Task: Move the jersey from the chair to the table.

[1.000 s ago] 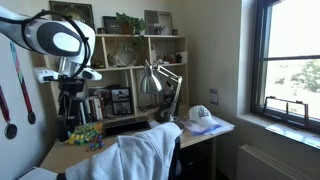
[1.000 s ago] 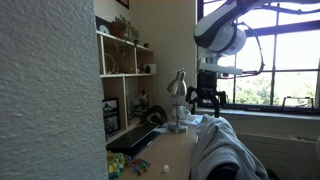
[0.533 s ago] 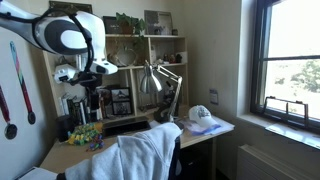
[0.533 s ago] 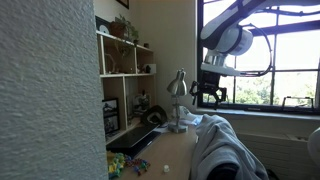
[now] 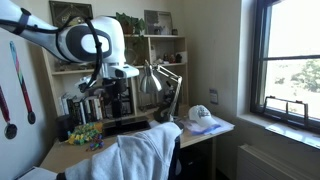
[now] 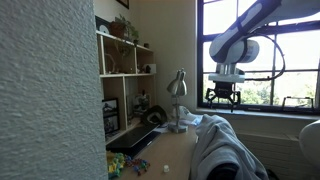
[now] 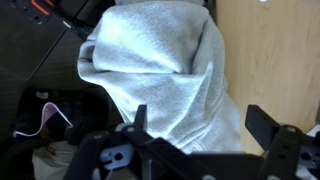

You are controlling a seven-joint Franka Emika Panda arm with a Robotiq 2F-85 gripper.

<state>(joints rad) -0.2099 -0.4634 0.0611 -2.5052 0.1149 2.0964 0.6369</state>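
Cluttered table [image 5: 62,155] behind; my gripper [image 7: 200,116] hangs wide, empty. A shallow pinch might let the jersey [image 7: 160,60] slip.

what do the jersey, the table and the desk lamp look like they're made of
Jersey: soft, matte, fleece-like knit, probably a cotton blend; it drapes in loose folds.
Table: pale wood or wood-look laminate with a smooth, even top.
Desk lamp: likely metal, going by the silvery sheen on its shade.

No readable text, labels, brands or numbers anywhere.
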